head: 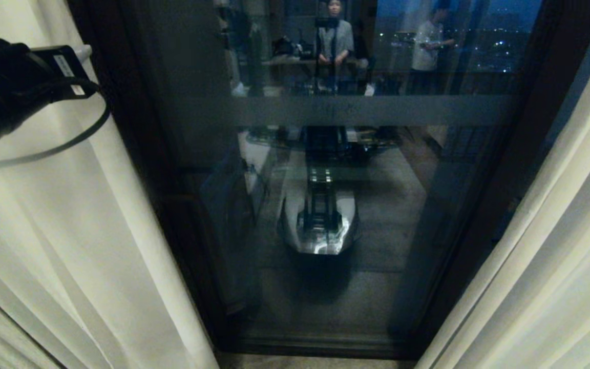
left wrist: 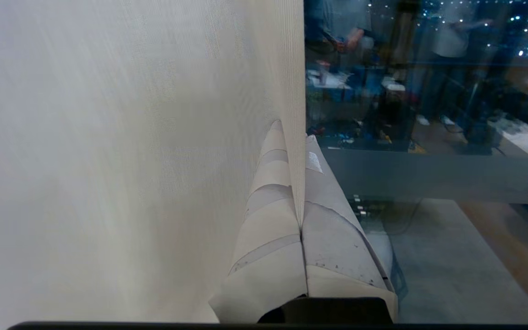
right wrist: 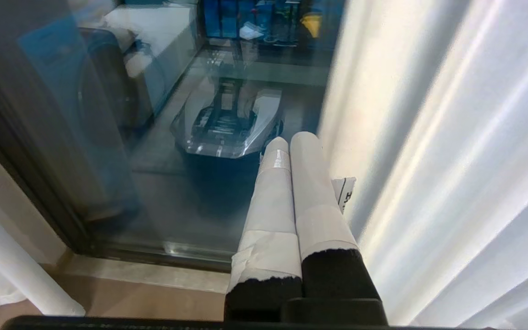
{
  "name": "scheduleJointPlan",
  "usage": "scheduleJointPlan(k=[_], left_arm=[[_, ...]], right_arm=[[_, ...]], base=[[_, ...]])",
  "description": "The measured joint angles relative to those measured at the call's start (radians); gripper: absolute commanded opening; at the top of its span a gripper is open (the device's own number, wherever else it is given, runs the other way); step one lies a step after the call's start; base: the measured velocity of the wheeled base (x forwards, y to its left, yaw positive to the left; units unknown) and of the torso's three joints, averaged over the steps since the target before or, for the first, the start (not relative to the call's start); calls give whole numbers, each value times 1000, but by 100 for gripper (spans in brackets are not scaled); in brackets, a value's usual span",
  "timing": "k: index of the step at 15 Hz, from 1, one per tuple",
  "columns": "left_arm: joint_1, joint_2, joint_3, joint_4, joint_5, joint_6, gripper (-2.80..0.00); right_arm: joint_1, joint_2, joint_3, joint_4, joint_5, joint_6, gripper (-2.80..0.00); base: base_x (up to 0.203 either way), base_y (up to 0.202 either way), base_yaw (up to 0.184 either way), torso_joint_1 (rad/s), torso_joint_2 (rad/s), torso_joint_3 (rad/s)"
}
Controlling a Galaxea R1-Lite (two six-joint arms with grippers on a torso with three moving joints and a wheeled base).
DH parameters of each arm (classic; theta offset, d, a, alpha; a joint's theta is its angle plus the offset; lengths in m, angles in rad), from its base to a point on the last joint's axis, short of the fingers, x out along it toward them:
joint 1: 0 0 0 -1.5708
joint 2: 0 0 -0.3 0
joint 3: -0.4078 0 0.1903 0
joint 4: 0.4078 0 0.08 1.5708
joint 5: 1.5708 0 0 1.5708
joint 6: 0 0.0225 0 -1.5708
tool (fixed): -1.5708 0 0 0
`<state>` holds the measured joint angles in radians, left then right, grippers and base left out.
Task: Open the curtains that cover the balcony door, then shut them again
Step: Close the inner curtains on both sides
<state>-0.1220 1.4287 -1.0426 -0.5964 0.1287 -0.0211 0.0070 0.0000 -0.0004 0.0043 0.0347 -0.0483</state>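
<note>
- Black wrist housing of the left arm fills the head view's upper left corner, pressed against the left curtain panel; the balcony door stands uncovered between that panel and the right curtain panel, its glass reflecting the robot's base and two people.
- Left wrist view: the left claw is pinched tight on the left panel's hemmed edge, which runs down between the taped fingers beside the door glass.
- Right wrist view: the right claw is closed on nothing, just beside the right panel, pointing about level toward the door glass.
- Judging by the exposed door, closing is the step in hand: keep the pinch firm and draw the hem level across the glass, slowly, so the fabric slides without slipping free.
</note>
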Motion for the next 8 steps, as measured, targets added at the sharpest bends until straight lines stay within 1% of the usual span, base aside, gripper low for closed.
scheduleJointPlan(k=[8], left_arm=[[-36,-11,28,0,2,1,-280]], right_arm=[[0,0,0,0,0,0,-280]], base=[[0,-189,2,1,2,2]])
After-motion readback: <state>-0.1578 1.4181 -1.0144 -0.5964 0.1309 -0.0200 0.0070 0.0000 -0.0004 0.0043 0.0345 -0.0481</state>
